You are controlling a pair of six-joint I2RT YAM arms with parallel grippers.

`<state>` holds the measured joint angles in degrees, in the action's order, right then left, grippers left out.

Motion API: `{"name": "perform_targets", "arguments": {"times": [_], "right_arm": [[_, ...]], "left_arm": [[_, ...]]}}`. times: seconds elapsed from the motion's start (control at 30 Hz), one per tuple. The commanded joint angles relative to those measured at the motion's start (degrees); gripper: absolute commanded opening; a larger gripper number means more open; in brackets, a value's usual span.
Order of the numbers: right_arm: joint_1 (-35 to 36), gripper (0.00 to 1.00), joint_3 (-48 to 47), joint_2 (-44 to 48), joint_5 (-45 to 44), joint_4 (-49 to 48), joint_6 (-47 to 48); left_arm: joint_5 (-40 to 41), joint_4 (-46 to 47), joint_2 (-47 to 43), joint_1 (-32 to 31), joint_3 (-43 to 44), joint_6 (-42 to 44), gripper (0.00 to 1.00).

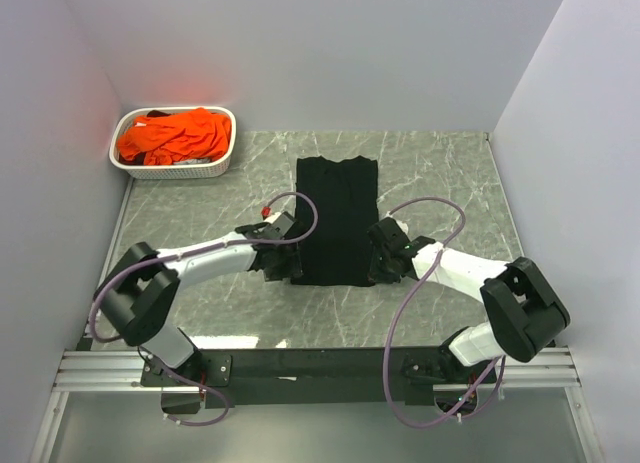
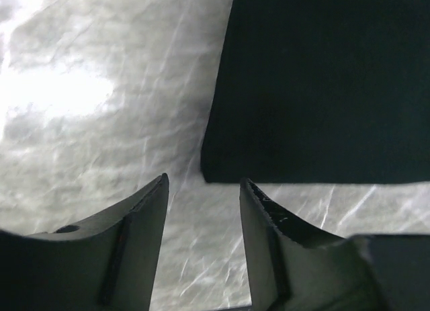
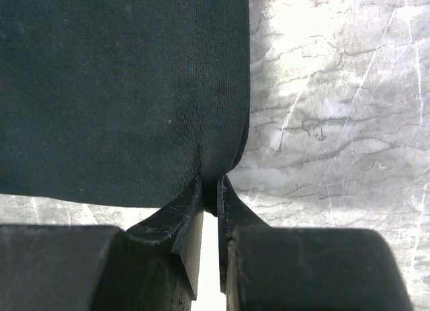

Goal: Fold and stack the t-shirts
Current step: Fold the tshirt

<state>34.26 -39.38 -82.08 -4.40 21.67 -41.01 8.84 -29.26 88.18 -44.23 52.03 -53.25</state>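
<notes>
Top external: white basket [image 1: 170, 170] holds orange t-shirts [image 1: 175, 135]; right gripper [image 3: 209, 190] pinches black t-shirt [image 1: 337, 208], left gripper [image 2: 203, 181] half-open.

Grey-green marbled tabletop [image 1: 440, 183], pale veins, flat. Plain white panel walls on three sides: back wall [image 1: 320, 53], left wall [image 1: 50, 203], right wall [image 1: 585, 163]. Silver aluminium rail [image 1: 100, 368] along the near edge. Light is bright; white glare patch [image 2: 60, 89] on the marble in the left wrist view.
</notes>
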Motion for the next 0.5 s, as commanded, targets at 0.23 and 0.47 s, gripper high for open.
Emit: {"name": "perform_targets", "arguments": {"times": [0.23,0.47], "right_arm": [[0.46,0.0,4.13,0.69,0.27,1.8,1.99],[0.46,0.0,4.48,1.84,0.1,1.79,2.17]], "left_arm": [[1.44,-1.86,8.75,-1.65,5.18,-0.97,0.47],[1.44,-3.88,13.59,-2.71,6.33,-1.5,0.37]]}}
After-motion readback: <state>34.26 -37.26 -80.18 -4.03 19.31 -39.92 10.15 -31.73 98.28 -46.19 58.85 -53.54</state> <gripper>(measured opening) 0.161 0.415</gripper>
